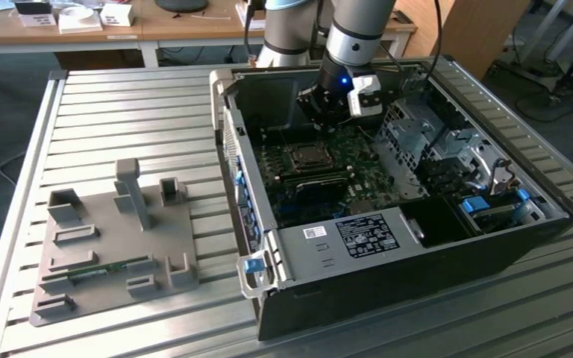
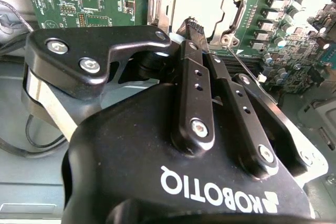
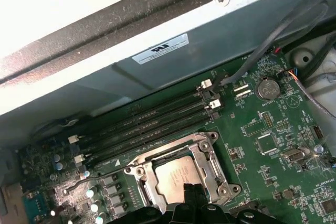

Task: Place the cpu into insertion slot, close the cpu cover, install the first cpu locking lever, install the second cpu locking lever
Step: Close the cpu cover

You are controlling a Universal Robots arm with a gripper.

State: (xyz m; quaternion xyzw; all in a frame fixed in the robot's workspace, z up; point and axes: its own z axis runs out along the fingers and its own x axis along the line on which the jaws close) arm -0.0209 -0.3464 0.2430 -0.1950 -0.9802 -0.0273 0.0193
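Hovering low | end effector (image 3: pixel 192 191) pressed together | cpu (image 3: pixel 168 174) just under its tips, on motherboard (image 3: pixel 278 166)

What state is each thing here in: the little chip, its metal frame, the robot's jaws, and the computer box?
cpu: seated in its socket, metal top showing.
cpu cover: down flat around the cpu.
gripper: jaws shut with nothing seen between them, tips close to the cpu.
computer case: lying on its side, open on top.
coin battery: sitting in its holder.
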